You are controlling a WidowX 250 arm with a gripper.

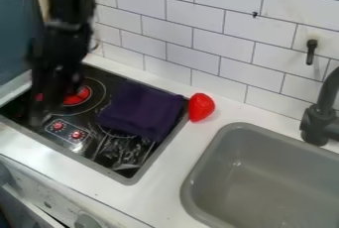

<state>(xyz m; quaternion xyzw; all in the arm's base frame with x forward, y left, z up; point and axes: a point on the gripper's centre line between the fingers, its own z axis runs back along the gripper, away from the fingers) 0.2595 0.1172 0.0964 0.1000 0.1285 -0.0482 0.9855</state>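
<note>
- Purple cloth (142, 108) lies creased at the centre left, across the black stovetop (116, 155); its right corner reaches the stove's right edge, just beside the red object (200, 107).
- The red object sits upright on the white counter (162, 175), near the foot of the tiled wall (198, 28).
- From the centre to the lower middle, a strip of counter runs between the stove's raised rim and the rounded rim of the grey sink (195, 172) at lower right.
- Black faucet (321, 118) parts rise at the right edge, above the sink.
- The arm (69, 4) drops steeply from the upper left, and the gripper (51, 105) hangs over the stove's left side, by the red burner (78, 96) and left of the cloth.
- Blur hides whether the gripper is apart or together; I cannot tell.
</note>
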